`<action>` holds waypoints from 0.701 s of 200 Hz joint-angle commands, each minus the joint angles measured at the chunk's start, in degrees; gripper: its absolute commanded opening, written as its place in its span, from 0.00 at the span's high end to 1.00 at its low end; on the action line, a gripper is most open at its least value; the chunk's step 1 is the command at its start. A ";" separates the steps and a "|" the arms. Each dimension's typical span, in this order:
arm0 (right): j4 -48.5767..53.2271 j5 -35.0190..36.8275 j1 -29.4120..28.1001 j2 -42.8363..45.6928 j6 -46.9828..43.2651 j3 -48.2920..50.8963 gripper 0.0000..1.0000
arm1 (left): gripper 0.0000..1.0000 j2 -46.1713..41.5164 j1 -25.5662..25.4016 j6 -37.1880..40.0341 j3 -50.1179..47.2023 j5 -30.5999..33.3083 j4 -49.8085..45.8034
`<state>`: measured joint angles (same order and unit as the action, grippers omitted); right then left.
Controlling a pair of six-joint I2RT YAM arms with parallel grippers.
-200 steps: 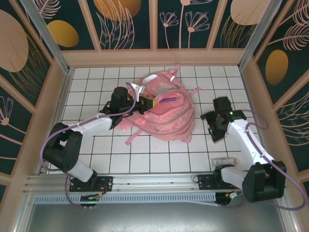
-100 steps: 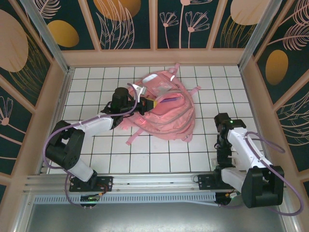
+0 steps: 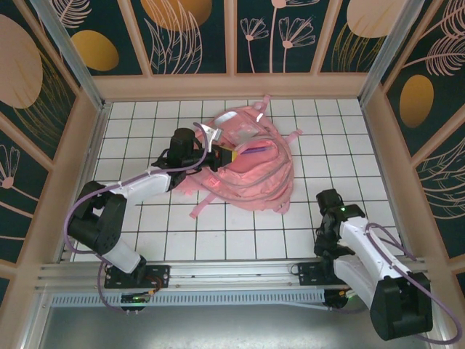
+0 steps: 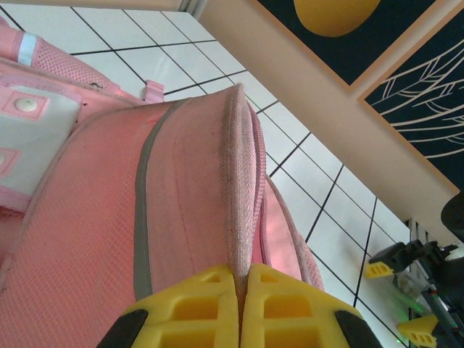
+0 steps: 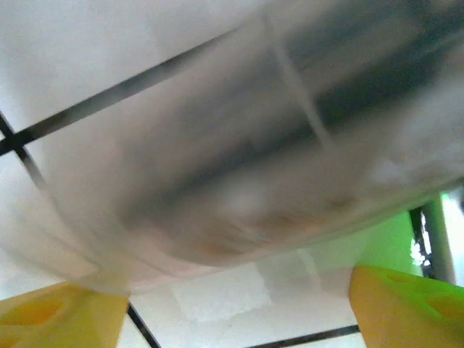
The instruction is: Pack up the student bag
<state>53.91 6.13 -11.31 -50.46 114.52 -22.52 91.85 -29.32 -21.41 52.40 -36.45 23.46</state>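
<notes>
The student bag (image 3: 251, 171), a big pink backpack, lies mid-table with its main zip opening gaping. My left gripper (image 3: 218, 154) is shut on the rim of that opening. The left wrist view shows the yellow fingers (image 4: 196, 308) pinching the pink zip edge (image 4: 243, 181) between them. My right gripper (image 3: 325, 242) points down at the table near the front right. In the right wrist view its yellow fingers (image 5: 58, 315) stand far apart, either side of a blurred translucent object (image 5: 239, 217) lying on the white tiles.
A purple item (image 3: 254, 151) shows inside the bag's opening. Loose pink straps (image 3: 207, 203) trail toward the front. Wooden walls (image 3: 87, 138) ring the tiled table (image 3: 145, 233). The metal rail (image 3: 232, 273) with the arm bases runs along the near edge.
The right arm swung from beside the bag down to the front right, over a small pale item there, and its fingers came somewhat closer together. The left gripper kept its hold.
</notes>
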 commanded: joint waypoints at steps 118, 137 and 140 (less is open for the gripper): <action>6.31 16.31 1.83 -21.23 -15.71 -21.14 0.17 | 1.00 -1.85 -0.03 3.67 2.61 -1.26 -0.71; 14.11 18.35 5.17 -23.58 -5.94 -21.90 0.09 | 1.00 -2.13 -0.03 4.68 2.95 -1.53 -3.26; 13.87 18.08 5.96 -23.44 -5.50 -21.23 0.09 | 1.00 -2.40 -0.03 4.75 2.97 -1.52 -3.55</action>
<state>54.30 17.76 -9.10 -72.05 100.09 -44.03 91.83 -29.32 -19.25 52.99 -36.47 21.17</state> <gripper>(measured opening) 0.900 0.046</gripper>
